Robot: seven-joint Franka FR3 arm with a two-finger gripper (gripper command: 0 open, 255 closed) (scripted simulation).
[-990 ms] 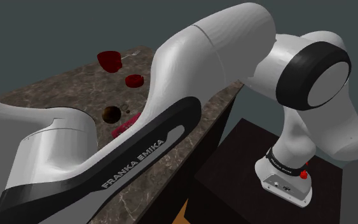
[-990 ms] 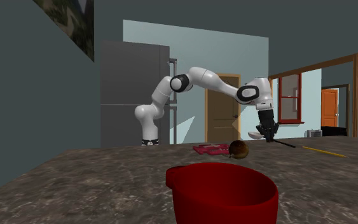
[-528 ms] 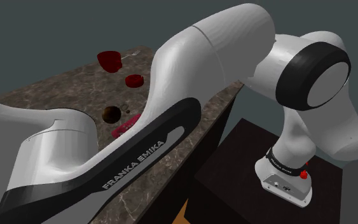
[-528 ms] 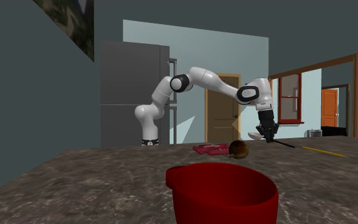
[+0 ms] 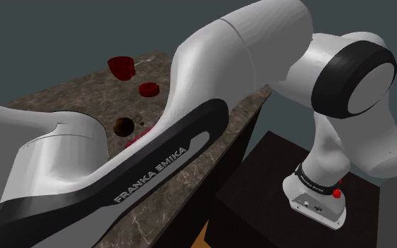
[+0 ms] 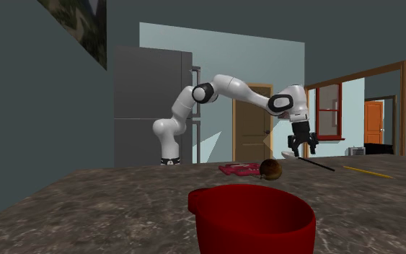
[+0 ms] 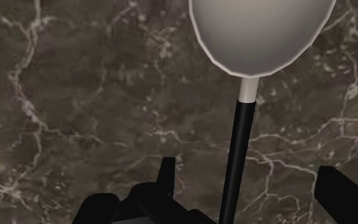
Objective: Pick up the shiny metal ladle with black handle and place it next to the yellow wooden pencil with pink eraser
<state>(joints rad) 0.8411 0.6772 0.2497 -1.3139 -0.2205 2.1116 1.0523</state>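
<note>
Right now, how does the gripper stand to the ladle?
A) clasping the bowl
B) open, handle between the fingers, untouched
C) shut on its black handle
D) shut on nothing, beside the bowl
B: in the wrist view the gripper has its fingers apart, and the handle of the ladle runs between them, touching neither.

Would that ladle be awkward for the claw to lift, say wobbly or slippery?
Probably stiff: the ladle has a thin black handle that runs dead straight. It may be end-heavy, since the broad rounded bowl sits at one end, so gripped mid-handle it could tilt. The smooth, narrow handle, untouched between the open claw fingers, looks apt to slip.
</note>
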